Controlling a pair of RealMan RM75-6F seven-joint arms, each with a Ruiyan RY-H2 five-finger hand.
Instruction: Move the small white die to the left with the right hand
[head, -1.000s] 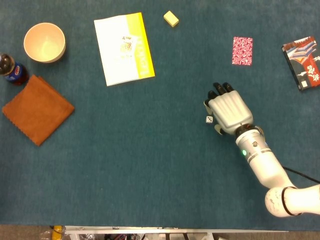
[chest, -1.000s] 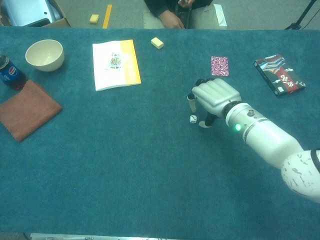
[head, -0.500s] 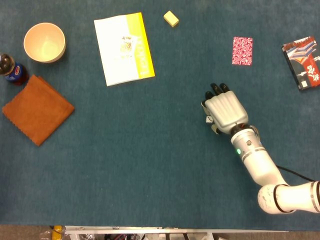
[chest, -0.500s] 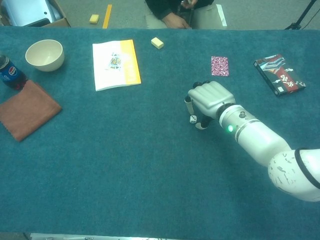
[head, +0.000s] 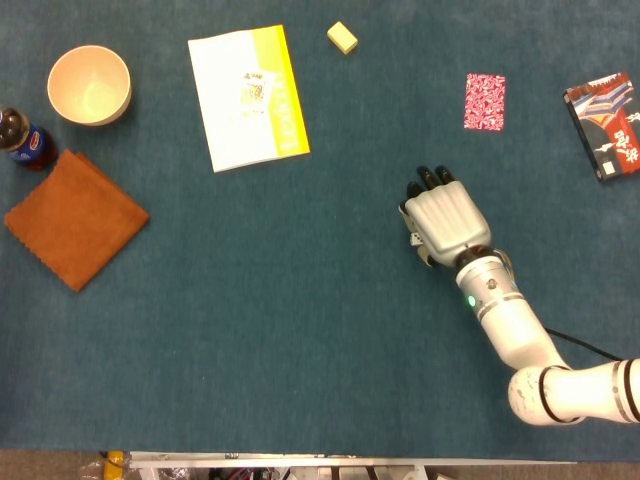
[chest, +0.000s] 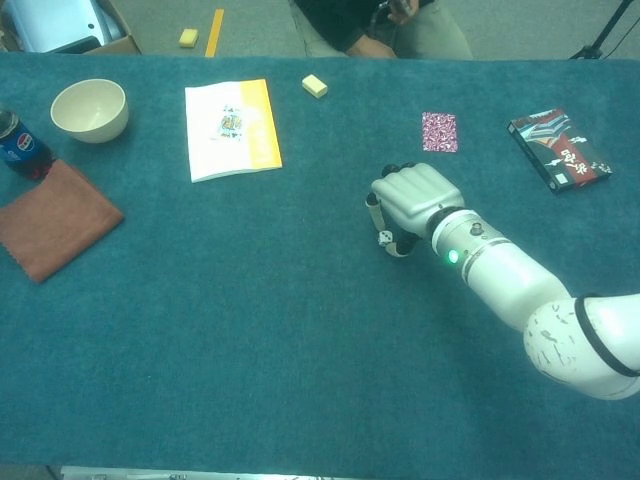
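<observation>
Where a blue-green cloth covers the table (chest: 250, 330), bare floor shows past its far edge. Well right of the booklet (head: 248, 95), the right hand (head: 447, 218) lies knuckles up, fingers curled down around the die (chest: 384, 237); I cannot tell whether they grip it. The die, small, white and spotted, peeks out at the thumb side.

Right hand (head: 445, 218) low over table, palm down, fingers curled downward.
</observation>
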